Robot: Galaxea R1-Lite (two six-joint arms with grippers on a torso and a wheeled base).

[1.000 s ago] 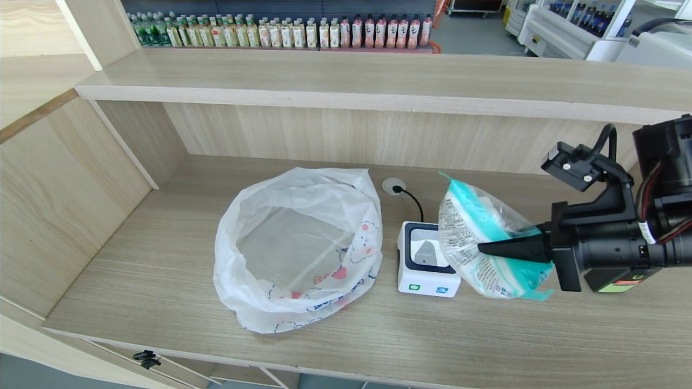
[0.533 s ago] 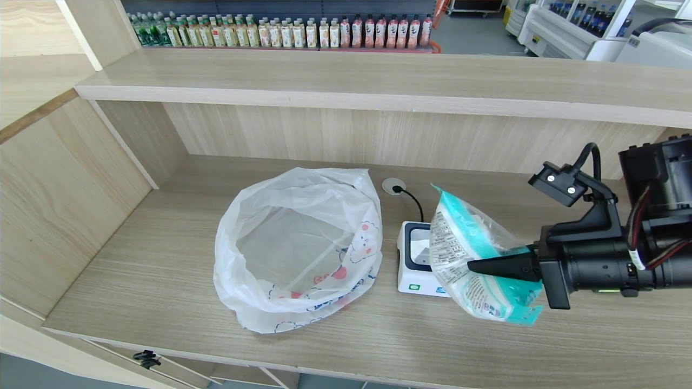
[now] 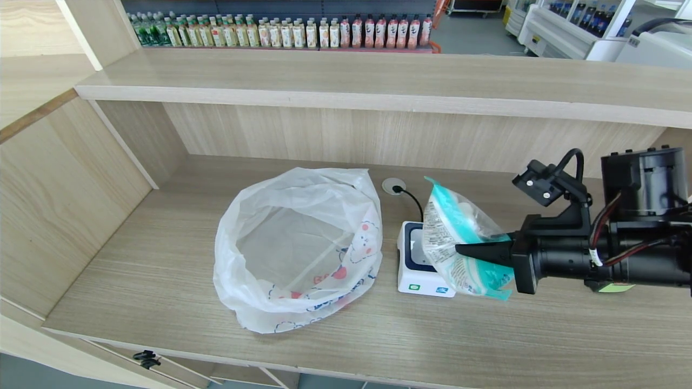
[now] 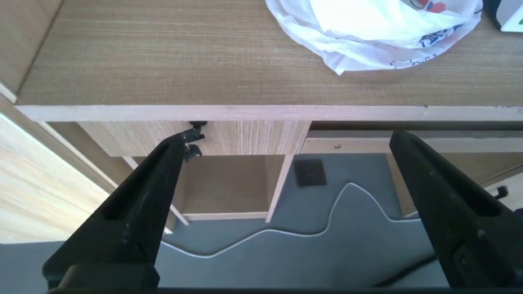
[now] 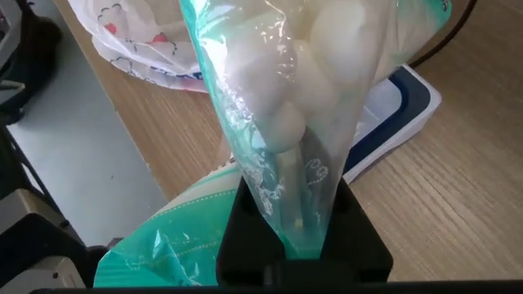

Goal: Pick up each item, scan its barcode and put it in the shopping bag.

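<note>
Packet [image 3: 447,237] teal, clear; shopping bag [image 3: 363,216] translucent white, red-blue cartoon print; scanner [image 3: 423,284] white, navy top.

Walled in far by the back panel [image 3: 324,129] and left by the side wall [image 3: 65,205], with bare counter [image 3: 432,335] along the near edge and shopping bag [image 3: 297,248], scanner [image 3: 419,281] and overhanging packet [image 3: 451,240] crowding the middle.

Held the right arm out level from the right side, wrist straight, camera bracket riding on top. Pointed the right gripper [image 3: 469,250] leftward, low over the surface [image 3: 162,270], with its black fingers [image 5: 359,245] pinched tight on a packet [image 3: 457,237]. Hung the left gripper [image 4: 288,147] just out in front of the surface's front edge, both dark fingers [image 4: 139,212] spread wide apart.
</note>
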